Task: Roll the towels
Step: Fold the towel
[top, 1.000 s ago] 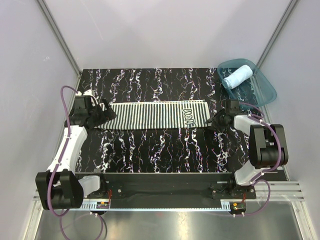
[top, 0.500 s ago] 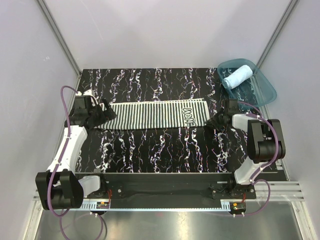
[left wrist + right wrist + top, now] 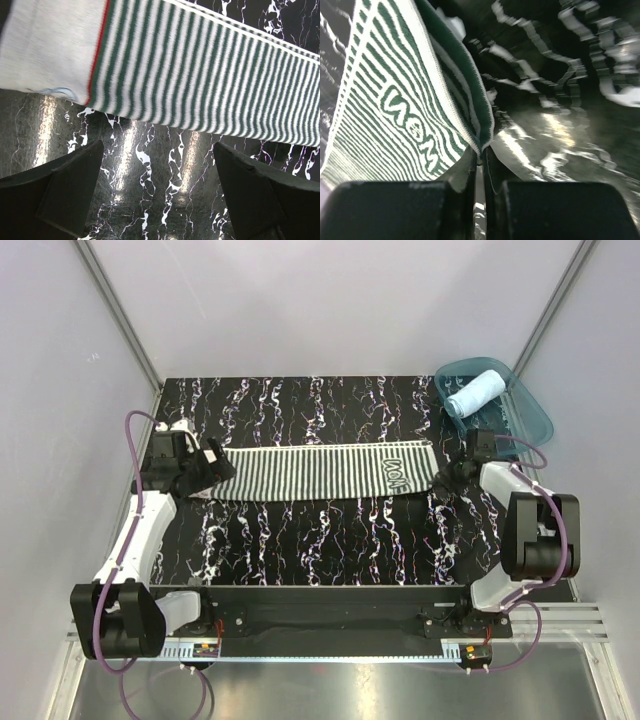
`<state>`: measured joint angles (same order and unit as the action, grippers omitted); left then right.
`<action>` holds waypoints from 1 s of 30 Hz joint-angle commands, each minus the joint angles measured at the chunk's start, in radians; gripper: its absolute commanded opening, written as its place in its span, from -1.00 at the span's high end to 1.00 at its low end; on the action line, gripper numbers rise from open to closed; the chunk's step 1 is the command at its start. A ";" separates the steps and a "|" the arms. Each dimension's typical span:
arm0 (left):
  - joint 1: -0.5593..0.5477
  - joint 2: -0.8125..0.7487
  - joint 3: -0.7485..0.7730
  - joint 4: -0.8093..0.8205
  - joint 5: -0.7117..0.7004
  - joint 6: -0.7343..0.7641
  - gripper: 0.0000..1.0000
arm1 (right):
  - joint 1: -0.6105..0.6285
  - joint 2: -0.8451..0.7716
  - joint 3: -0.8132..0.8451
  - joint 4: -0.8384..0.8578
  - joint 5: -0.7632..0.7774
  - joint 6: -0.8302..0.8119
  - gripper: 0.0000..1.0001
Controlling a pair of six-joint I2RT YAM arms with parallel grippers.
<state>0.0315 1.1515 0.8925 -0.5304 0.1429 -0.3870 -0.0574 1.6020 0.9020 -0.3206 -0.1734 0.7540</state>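
The dark green-and-white striped towel (image 3: 320, 472) lies flat across the middle of the table, its printed band near the right end. My right gripper (image 3: 441, 478) is shut on that right edge; in the right wrist view the towel (image 3: 395, 100) hem is pinched between the closed fingers (image 3: 480, 162) and lifted a little. My left gripper (image 3: 220, 464) stands open at the towel's left end; in the left wrist view its fingers (image 3: 157, 170) hover over bare table, just short of the towel (image 3: 200, 75). The light blue towel (image 3: 475, 393) lies rolled inside the tub.
A translucent teal plastic tub (image 3: 535, 422) sits at the back right corner, close behind my right arm. The table has a black marbled top (image 3: 330, 530). Grey walls enclose the table on the left, right and back.
My right gripper has closed on the striped towel's right edge and drawn it rightward, so the towel has slid to the right. The left gripper has stayed open and shifted slightly.
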 commanded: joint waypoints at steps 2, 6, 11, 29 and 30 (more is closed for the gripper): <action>-0.007 -0.032 0.034 -0.003 -0.019 0.030 -0.98 | -0.022 -0.080 0.101 -0.165 0.147 -0.113 1.00; -0.007 -0.076 0.034 -0.011 -0.037 0.037 -0.98 | 0.005 -0.088 0.207 -0.241 0.147 -0.159 1.00; -0.007 -0.082 0.017 0.007 -0.034 0.022 -0.98 | 0.209 -0.057 0.458 -0.326 0.167 -0.176 1.00; 0.038 -0.421 0.013 -0.040 -0.457 -0.190 -0.98 | 0.778 0.643 1.498 -0.468 0.104 -0.070 1.00; 0.038 -0.446 0.003 -0.039 -0.476 -0.202 -0.98 | 0.789 0.665 1.524 -0.465 0.098 -0.061 1.00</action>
<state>0.0669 0.8009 0.9073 -0.6117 -0.1848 -0.5056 0.7017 2.2223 2.2951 -0.7742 -0.0490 0.6540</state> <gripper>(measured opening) 0.984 0.085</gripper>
